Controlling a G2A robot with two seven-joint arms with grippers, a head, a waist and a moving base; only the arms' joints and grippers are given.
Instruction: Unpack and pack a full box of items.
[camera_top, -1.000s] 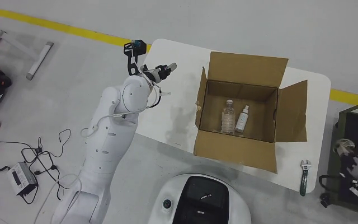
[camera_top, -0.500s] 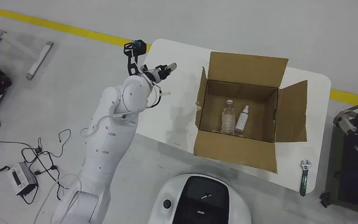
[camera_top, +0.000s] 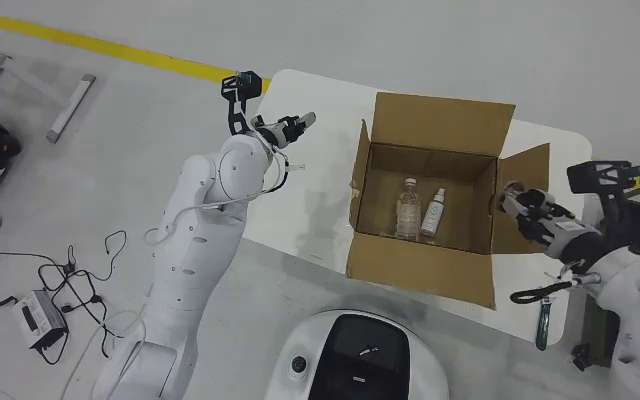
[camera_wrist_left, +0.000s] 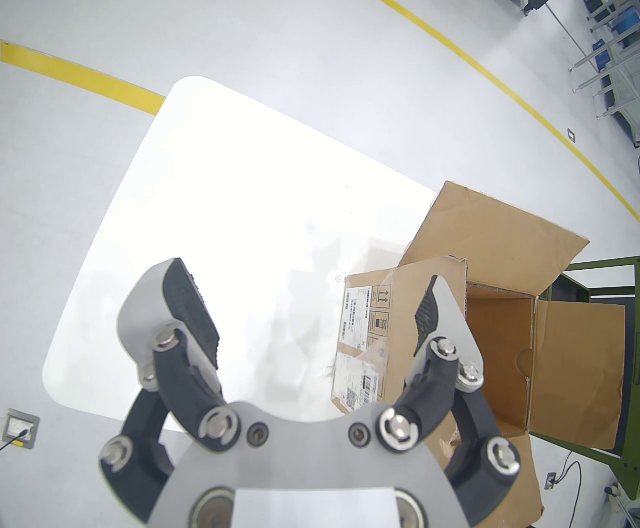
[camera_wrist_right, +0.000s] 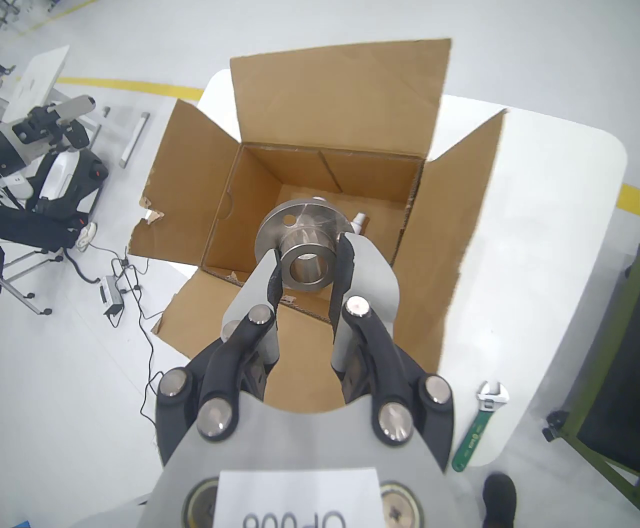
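Cardboard box (camera_top: 420, 270): right gripper (camera_wrist_right: 310, 252) newly arrived, box below its jaws, pinching a metal flange (camera_wrist_right: 295, 220) for packing; left gripper (camera_wrist_left: 305, 277) spread, empty

Box (camera_top: 420, 268) mouth open from above, raised flaps (camera_top: 444, 122) walling its sides, bottle (camera_top: 407, 210) and spray bottle (camera_top: 433, 212) on floor

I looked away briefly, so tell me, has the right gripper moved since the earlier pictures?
Yes. The right gripper, jaws shut on a metal flange, has come in from the right side and is now at the cardboard box's right flap.
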